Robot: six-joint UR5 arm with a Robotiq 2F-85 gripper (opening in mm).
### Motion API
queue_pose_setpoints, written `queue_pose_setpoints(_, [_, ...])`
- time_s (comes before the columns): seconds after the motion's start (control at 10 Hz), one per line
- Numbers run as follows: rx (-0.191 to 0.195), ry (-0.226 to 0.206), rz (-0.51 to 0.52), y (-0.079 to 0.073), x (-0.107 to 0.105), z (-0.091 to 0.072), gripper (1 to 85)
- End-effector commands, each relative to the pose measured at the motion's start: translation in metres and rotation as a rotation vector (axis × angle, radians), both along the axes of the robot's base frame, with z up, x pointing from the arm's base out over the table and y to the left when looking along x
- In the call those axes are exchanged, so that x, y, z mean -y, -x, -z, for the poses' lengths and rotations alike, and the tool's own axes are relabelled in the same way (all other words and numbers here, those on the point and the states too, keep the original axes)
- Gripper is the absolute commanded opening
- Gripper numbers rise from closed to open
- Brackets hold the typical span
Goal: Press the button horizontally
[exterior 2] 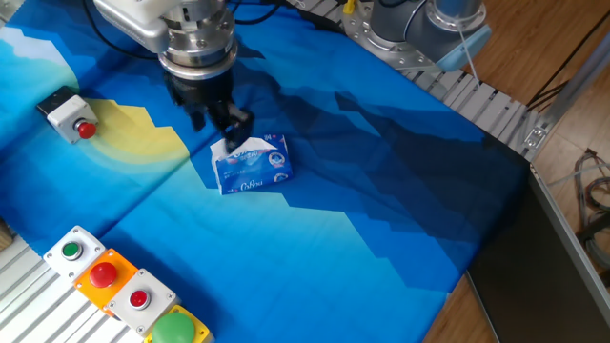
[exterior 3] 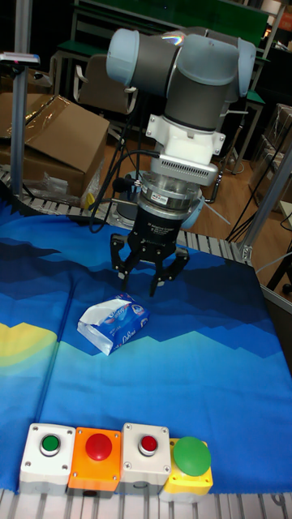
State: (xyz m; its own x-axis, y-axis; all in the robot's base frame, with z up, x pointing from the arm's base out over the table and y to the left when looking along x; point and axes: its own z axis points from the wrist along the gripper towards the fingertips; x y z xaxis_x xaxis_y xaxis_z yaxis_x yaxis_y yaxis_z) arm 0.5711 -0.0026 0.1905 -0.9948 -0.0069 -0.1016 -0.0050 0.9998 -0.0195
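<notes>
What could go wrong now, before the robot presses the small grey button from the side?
1. The pincer hangs open just above the tissue pack, so a sideways sweep may drag it.
2. The grey-box button lies loose on the cloth; a horizontal push may slide it instead of pressing it.
</notes>
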Motion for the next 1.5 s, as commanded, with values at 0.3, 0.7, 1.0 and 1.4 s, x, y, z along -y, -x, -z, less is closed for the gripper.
queue_pose_setpoints(0.3, [0.074,0.011,0.007,-0.019,0.002,-0.004,1.0])
queue_pose_setpoints(0.7, [0.014,0.007,-0.011,0.003,0.004,0.002,1.0])
queue_pose_setpoints(1.0, [0.012,-0.008,-0.015,0.012,0.007,0.008,1.0])
queue_pose_setpoints(1.4, [0.005,-0.063,0.003,0.023,0.000,0.016,1.0])
